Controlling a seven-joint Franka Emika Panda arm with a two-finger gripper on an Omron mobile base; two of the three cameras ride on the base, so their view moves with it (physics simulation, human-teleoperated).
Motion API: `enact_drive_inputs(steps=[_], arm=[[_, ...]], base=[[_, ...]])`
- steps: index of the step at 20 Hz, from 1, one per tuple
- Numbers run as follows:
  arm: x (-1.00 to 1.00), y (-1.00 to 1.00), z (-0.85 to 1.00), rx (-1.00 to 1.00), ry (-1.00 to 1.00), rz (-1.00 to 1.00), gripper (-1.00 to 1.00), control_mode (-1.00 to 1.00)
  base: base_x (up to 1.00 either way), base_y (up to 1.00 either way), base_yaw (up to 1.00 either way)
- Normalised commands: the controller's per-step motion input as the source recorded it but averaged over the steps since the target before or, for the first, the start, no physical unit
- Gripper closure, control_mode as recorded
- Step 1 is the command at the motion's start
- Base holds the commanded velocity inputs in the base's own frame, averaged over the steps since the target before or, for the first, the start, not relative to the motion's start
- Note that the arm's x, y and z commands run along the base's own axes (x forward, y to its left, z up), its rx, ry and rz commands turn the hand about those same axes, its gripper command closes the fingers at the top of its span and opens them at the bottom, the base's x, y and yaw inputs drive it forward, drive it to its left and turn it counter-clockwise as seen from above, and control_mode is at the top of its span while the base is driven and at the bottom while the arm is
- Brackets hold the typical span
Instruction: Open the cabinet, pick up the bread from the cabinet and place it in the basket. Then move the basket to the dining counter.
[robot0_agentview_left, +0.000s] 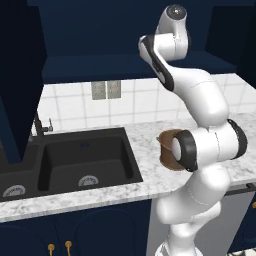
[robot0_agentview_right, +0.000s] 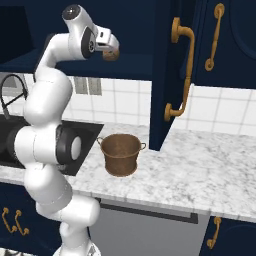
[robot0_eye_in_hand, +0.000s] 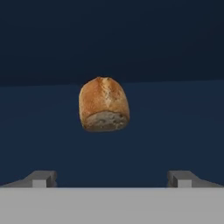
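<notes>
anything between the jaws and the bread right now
Nothing: in the hand view only bare dark-blue shelf lies between the gripper, jaws wide apart, and the small orange-tan bread loaf.

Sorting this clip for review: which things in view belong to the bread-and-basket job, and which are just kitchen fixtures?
Job:
- bread, ahead of the open hand, inside the cabinet
- basket, upright on the marble counter
- cabinet, door swung open
- hand

Not part of it:
- black double sink
- faucet
- wall outlets
</notes>
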Motion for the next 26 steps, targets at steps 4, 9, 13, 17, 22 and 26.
enact_drive_inputs(steps=[4, 9, 13, 17, 22, 26], arm=[[0.67, 0.0, -0.02, 0.0, 0.0, 0.02, -1.0, -1.0], [0.63, 0.0, -0.14, 0.0, 0.0, 0.03, -1.0, -1.0], [0.66, 0.0, -0.18, 0.0, 0.0, 0.03, -1.0, -1.0], [0.51, 0.0, -0.23, 0.0, 0.0, 0.03, -1.0, -1.0], [0.49, 0.0, -0.23, 0.0, 0.0, 0.02, -1.0, -1.0], [0.38, 0.0, -0.33, -0.04, 0.0, 0.01, -1.0, -1.0]], base=[[0.0, 0.0, 0.0], [0.0, 0.0, 0.0], [0.0, 0.0, 0.0], [0.0, 0.0, 0.0], [0.0, 0.0, 0.0], [0.0, 0.0, 0.0]])
